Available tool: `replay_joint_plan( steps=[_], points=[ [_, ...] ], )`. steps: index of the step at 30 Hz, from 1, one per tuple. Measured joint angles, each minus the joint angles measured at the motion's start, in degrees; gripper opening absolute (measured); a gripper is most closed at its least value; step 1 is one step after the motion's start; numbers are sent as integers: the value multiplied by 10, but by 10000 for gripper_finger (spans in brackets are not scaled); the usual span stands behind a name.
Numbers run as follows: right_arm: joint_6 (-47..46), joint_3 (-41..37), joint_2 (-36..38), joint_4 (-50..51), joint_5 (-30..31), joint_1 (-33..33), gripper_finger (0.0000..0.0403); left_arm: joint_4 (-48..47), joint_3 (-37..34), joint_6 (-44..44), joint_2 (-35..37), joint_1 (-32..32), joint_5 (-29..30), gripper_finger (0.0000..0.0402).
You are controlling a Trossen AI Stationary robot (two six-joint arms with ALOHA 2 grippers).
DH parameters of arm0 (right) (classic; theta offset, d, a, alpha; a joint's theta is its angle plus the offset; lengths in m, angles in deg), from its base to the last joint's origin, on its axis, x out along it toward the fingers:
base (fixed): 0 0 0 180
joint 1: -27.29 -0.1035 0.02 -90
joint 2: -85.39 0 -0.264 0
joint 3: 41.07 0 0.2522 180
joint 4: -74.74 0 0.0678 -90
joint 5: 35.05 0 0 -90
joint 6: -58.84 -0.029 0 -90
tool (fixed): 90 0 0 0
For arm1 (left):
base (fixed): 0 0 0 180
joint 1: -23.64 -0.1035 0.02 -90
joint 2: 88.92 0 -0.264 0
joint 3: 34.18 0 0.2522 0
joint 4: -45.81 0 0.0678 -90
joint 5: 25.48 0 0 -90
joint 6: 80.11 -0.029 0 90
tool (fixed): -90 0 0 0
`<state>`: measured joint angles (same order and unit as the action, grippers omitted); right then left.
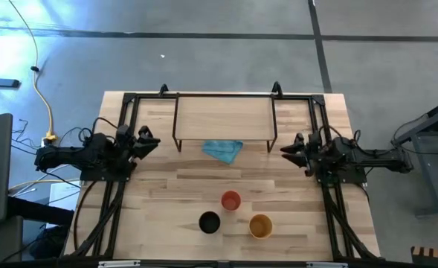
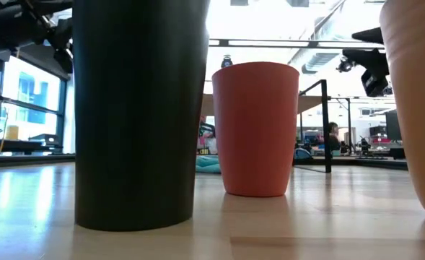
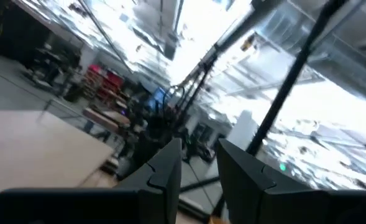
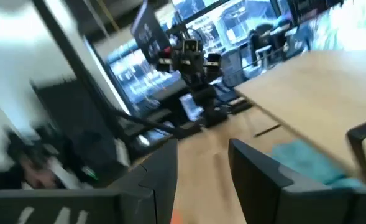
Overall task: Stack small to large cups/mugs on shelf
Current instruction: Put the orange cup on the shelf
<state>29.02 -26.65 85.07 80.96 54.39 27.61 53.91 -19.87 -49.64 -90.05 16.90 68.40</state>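
Three cups stand upright on their bases on the table's near part: the small red-orange cup [image 1: 230,200] [image 2: 255,130], the tall black cup [image 1: 210,222] [image 2: 136,108] and the yellow-orange cup [image 1: 260,225] [image 2: 418,101]. The shelf [image 1: 224,117] [image 4: 319,81], a light-wood board on black legs, stands at the far edge with nothing on it. My left gripper [image 1: 150,141] [image 3: 198,158] hovers open at the table's left side. My right gripper [image 1: 287,149] [image 4: 202,163] hovers open at the right side. Both are far from the cups.
A light blue cloth [image 1: 223,150] [image 4: 307,163] lies crumpled on the table just in front of the shelf. Black frame rails [image 1: 103,216] run along the table's left and right sides. Bare tabletop [image 1: 181,182] lies between the cloth and the cups.
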Motion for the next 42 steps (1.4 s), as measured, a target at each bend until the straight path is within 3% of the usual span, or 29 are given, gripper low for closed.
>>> replay_joint_plan(
  steps=[6, 10, 17, 27, 34, 42],
  points=[
    [-223, 0, 0, -29, 7, 0, 135, 2, 0, 31, 0, 0, -6, 92],
    [-296, 0, 0, -10, 29, 0, 135, -22, 0, 91, 0, 0, -8, 92],
    [-303, 0, 0, 68, 29, 0, 135, -47, 0, 148, 0, 0, -48, 92],
    [-327, 0, -7, 69, 35, 0, 135, -55, 0, 149, 0, 0, -49, 92],
    [-329, 0, -8, 69, 33, 0, 135, -116, 0, 174, 0, 0, -62, 92],
    [-261, 0, -9, 63, 27, 0, 135, -137, 0, 178, 0, 0, -58, 92]
  ],
)
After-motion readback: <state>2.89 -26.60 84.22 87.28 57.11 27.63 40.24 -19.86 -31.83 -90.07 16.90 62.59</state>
